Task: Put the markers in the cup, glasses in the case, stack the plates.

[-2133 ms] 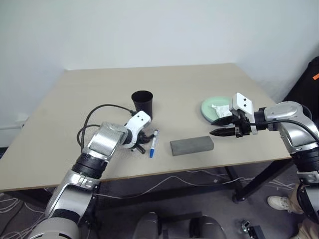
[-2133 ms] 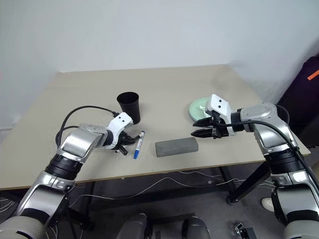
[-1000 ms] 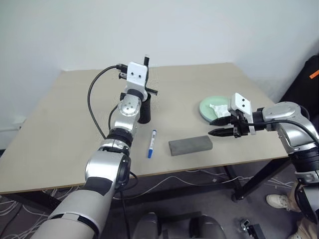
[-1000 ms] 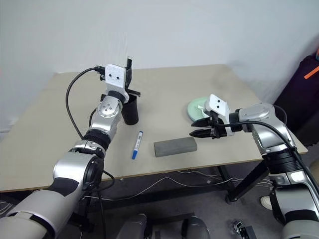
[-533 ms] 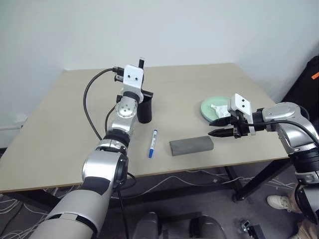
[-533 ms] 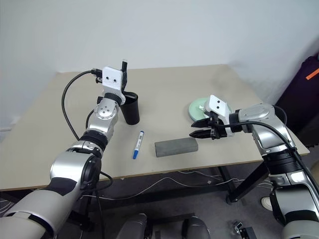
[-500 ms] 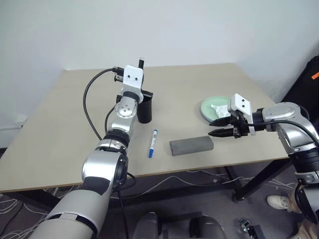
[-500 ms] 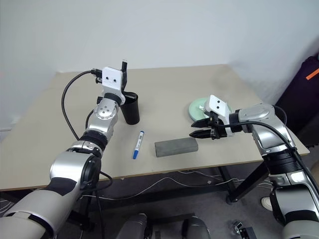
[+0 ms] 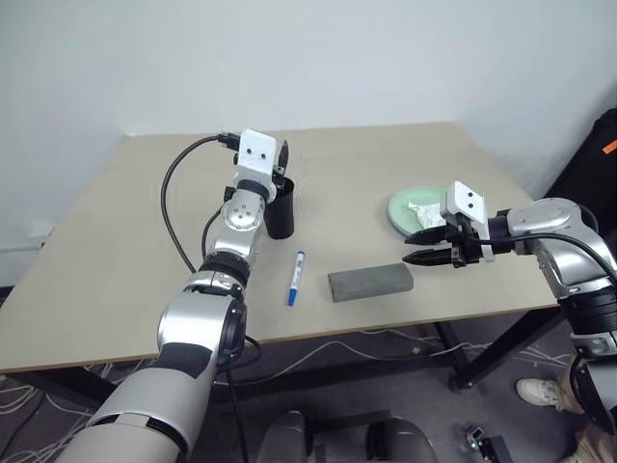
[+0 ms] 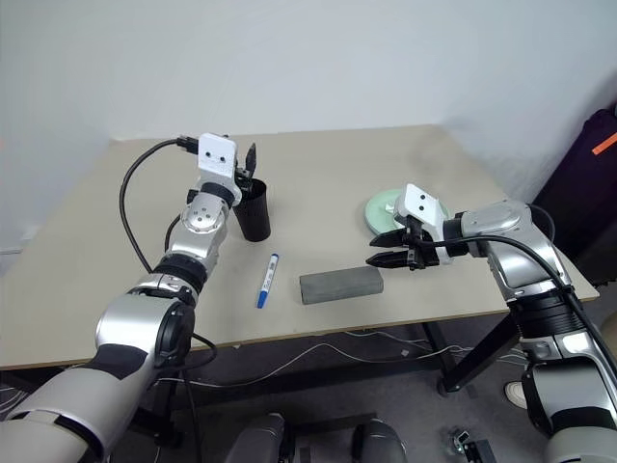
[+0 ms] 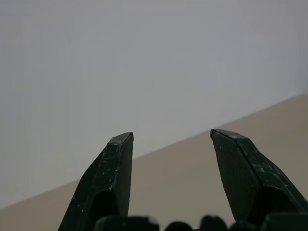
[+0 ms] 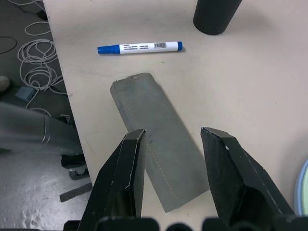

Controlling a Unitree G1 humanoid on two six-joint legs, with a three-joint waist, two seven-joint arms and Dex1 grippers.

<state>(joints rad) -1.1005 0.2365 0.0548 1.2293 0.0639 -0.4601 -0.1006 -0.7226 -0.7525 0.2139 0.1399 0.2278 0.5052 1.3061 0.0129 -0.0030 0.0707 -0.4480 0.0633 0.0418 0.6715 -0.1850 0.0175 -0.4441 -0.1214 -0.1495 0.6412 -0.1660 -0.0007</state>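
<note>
Nearest the front edge of the desk (image 9: 96, 318) lie the blue-capped marker (image 9: 294, 278) and, just to its right, the closed grey case (image 9: 370, 282), whose long axis runs roughly across the desk. The marker's long axis runs near to far, blue cap toward the front edge. The right tool (image 9: 420, 247) hovers beside the case's right end, its fingers spread with nothing between them; the right wrist view looks down over the case (image 12: 159, 159) with the marker (image 12: 139, 47) beyond it. Farther back, the left tool (image 9: 281, 166) is raised at the rim of the black cup (image 9: 280, 210), its fingers (image 11: 115, 187) parted and empty against the wall behind. To the right, a green plate (image 9: 403, 210) holds a crumpled white tissue (image 9: 424, 210). The marker lies in front of the cup and slightly to its right, well below the left tool and on that arm's side of the case, so the left arm seems the nearer one for picking it up.
</note>
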